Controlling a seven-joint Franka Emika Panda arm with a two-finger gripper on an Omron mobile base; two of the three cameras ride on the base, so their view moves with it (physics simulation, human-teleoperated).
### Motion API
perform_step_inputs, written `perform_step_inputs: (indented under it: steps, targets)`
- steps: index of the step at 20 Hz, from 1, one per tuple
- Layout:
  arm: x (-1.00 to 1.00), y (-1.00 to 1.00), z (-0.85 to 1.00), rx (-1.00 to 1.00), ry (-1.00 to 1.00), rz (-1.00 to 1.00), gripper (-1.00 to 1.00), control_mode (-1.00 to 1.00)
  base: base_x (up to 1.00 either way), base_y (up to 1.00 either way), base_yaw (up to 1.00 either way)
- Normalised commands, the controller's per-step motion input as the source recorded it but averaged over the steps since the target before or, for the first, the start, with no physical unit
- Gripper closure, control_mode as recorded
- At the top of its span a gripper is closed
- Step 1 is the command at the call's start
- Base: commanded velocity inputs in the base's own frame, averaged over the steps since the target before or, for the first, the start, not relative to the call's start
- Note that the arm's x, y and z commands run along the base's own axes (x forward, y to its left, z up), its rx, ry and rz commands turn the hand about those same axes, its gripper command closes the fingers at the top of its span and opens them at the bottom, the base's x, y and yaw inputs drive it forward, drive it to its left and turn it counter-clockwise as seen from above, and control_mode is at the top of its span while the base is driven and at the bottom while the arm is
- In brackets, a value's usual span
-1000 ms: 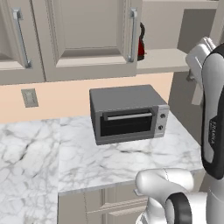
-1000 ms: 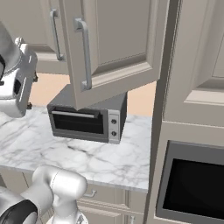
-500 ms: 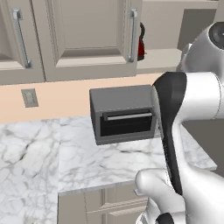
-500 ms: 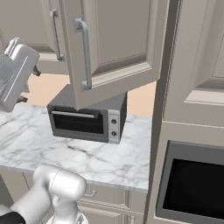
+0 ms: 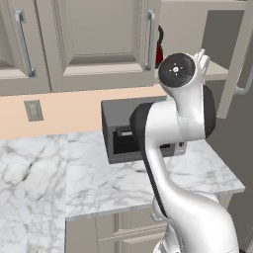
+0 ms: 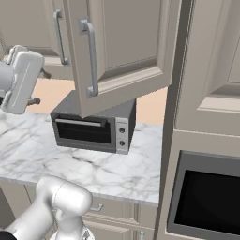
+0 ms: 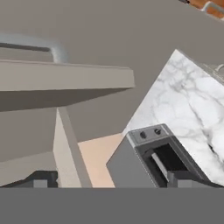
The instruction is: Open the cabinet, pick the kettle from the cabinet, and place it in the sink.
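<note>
The cabinet's left door (image 5: pixel 99 39) is shut. Its right door (image 5: pixel 239 59) hangs swung open, and the right base view shows that door (image 6: pixel 122 47) with its long bar handle. A red sliver of the kettle (image 5: pixel 159 48) peeks from the shelf just past the shut door's edge. My arm is raised in front of the cabinet. Its white hand (image 6: pixel 21 79) is to the left of the open door and at shelf level. In the hand view my gripper (image 7: pixel 113 180) is open with nothing between its fingertips, looking down past the open door. The sink is out of view.
A grey toaster oven (image 5: pixel 123 141) stands on the white marble counter (image 5: pixel 74 183) right under the cabinet, below the open door (image 6: pixel 91 129). A tall unit with a built-in dark oven (image 6: pixel 206 197) bounds the right side. A wall outlet (image 5: pixel 33 109) is at the left.
The arm has swung from the right edge of the left base view to its middle. The hand has risen toward the cabinet. The jaws have stayed open.
</note>
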Motion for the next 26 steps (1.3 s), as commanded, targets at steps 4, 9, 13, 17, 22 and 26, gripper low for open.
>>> perform_step_inputs:
  steps: [4,9,13,17,22,26]
  targets:
    - [0.42,-0.16,0.02,-0.09,-0.01,-0.24,-1.00,-1.00,0.00,0.00,0.00]
    - [0.22,-0.31,0.05,-0.10,0.01,-0.17,-1.00,-1.00,0.00,0.00,0.00]
    - [0.13,-0.29,0.00,-0.03,0.00,-0.11,-1.00,-1.00,0.00,0.00,0.00]
    - [0.14,-0.39,0.00,0.00,0.02,-0.13,-1.00,-1.00,0.00,0.00,0.00]
    - [0.07,-0.30,-0.03,0.00,0.00,-0.06,-1.00,-1.00,0.00,0.00,0.00]
    - [0.01,-0.21,-0.05,0.00,-0.06,0.00,-1.00,-1.00,0.00,0.00,0.00]
